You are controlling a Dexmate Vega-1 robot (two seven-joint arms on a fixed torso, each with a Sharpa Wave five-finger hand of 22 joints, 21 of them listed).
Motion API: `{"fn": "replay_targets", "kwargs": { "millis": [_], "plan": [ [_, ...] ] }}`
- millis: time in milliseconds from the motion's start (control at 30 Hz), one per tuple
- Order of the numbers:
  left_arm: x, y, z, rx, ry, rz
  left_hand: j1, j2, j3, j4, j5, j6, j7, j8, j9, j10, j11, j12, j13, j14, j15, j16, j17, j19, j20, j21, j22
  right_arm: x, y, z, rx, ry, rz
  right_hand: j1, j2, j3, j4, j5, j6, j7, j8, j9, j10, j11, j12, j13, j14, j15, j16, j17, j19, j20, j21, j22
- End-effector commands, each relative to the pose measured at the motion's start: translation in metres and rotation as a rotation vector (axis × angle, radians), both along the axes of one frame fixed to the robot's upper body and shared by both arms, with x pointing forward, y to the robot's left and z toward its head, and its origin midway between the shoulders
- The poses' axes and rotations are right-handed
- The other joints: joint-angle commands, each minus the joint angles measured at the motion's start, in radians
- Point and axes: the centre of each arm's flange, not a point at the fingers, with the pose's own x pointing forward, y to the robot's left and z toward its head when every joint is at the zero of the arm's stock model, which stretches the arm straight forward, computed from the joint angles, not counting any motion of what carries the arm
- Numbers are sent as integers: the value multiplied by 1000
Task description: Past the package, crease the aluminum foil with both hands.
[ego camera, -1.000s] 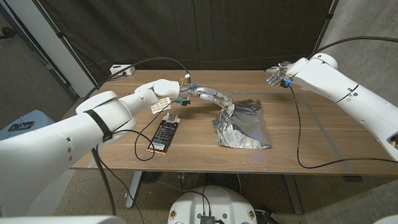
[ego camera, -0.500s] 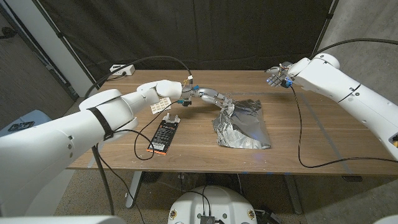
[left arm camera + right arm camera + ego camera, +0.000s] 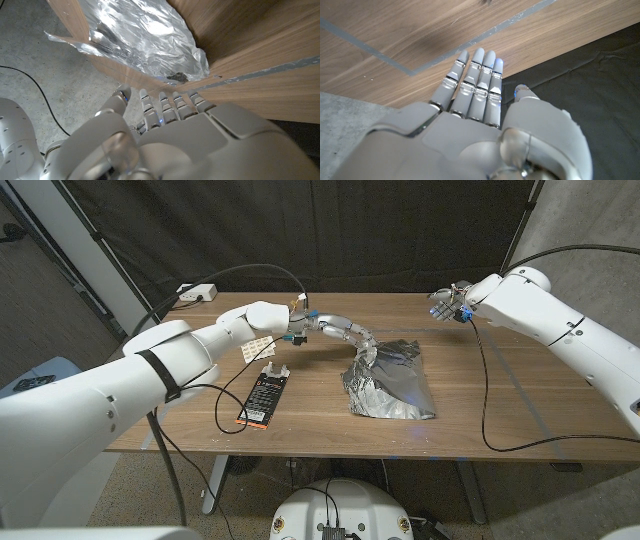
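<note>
Taking the aluminum foil [image 3: 389,379] as landmark: it lies on the wooden desk [image 3: 520,395], a crumpled, mirror-bright sheet, ridged and buckled, with a raised fold at its far left corner. Nearer than that corner and off to its left lies the package [image 3: 265,397], a flat black rectangle with a label and an orange lower edge, a black cable [image 3: 222,402] looping beside it. At the foil's far left corner my left hand [image 3: 345,336] has shifted a little over the last second, the forearm drawing back and up while the fingers [image 3: 366,355] stay at the raised fold; from the left wrist view they reach toward the foil's ragged edge, slightly apart, not pinching it, and I cannot tell whether they touch it. Farther back and to the foil's right, my right hand [image 3: 444,304] hovers above the desk, well apart from the foil, fingers straight and held together, holding nothing, barely moved. I judge the crease not yet under way: one hand is at the corner, and the right must come to the foil before both can fold it.
</note>
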Motion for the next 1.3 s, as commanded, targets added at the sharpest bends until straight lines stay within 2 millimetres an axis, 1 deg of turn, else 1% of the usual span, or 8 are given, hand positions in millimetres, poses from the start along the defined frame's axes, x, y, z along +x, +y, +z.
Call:
{"fn": "replay_targets", "kwargs": {
  "millis": [33, 233, 433, 500, 767, 967, 1033, 1300],
  "plan": [
    [-5, -12, 0, -9, 0, -35, 0, -9, 1, -4, -4, 7, 4, 0, 2, 7, -1, 5, 2, 10, 0, 4, 2, 7, 2, 6, 3, -2, -5, -5, 6, 1, 7, 7, -8, 8, -3, 3, 4, -1, 6, -1, 9, 3, -4, 3, 6, -2, -1, 2, 8, -1, 9, 3],
    [2, -27, -8, 0, -5, 3, 1, -9, 1, -5, -4, 3, 4, -2, 2, 7, 0, 5, 2, 10, -1, 4, 2, 7, 2, 6, 3, -5, -10, -9, 15, 4, 6, 7, -9, 12, -5, 3, 5, -7, 6, -1, 10, 3, -6, 4, 6, -4, -2, 3, 8, -1, 9, 3],
    [9, -40, -10, -3, -10, 51, 2, -9, 2, -5, -4, 1, 4, -4, 2, 7, 3, 5, 2, 11, -1, 3, 2, 7, 2, 5, 3, -7, -17, -15, 33, 9, 15, 5, -10, 15, -7, 2, 3, -9, 5, -1, 10, 2, -8, 5, 5, -5, -2, 5, 5, -3, 8, 3],
    [13, -44, -11, 1, -12, 74, 2, -9, 2, -5, -4, 1, 4, -4, 2, 7, -2, 4, 2, 11, -1, 3, 2, 7, 2, 5, 3, -8, -19, -17, 38, 10, 12, 5, -10, 15, -7, 1, 5, -9, 6, -1, 10, 1, -8, 6, 6, -5, -2, 6, 6, -2, 8, 3],
    [30, -56, -18, 24, -28, 191, 4, -9, 3, -6, -5, 0, 4, -4, 2, 7, 2, 4, 2, 11, -1, 2, 1, 7, 2, 5, 3, -10, -30, -23, 61, 15, 20, 4, -11, 19, -9, 0, 5, -10, 6, -1, 11, 3, -10, 8, 5, -8, -1, 8, 5, -4, 8, 3],
    [36, -61, -19, 29, -31, 236, 4, -9, 4, -6, -5, 0, 4, -4, 2, 6, -1, 3, 2, 10, -1, 2, 1, 7, 2, 4, 3, -8, -31, -24, 61, 15, 32, 4, -11, 21, -12, 0, 9, -11, 7, -1, 13, 3, -10, 9, 5, -8, -1, 10, 7, -5, 8, 3],
    [37, -63, -19, 27, -28, 244, 5, -9, 4, -6, -5, -1, 4, -5, 2, 7, -2, 3, 2, 10, -1, 2, 1, 7, 2, 4, 3, -6, -31, -24, 69, 18, 35, 3, -12, 22, -12, -1, 7, -16, 6, -1, 13, 2, -11, 9, 4, -10, -2, 10, 6, -6, 8, 3],
    [41, -64, -22, 33, -15, 278, 5, -10, 4, -6, -6, -2, 4, -5, 2, 7, 1, 3, 2, 10, -1, 2, 1, 7, 3, 4, 3, -1, -28, -23, 69, 24, 39, 2, -12, 25, -14, -1, 9, -16, 7, -1, 15, 2, -13, 10, 5, -12, -2, 11, 8, -5, 9, 3]
  ]
}}
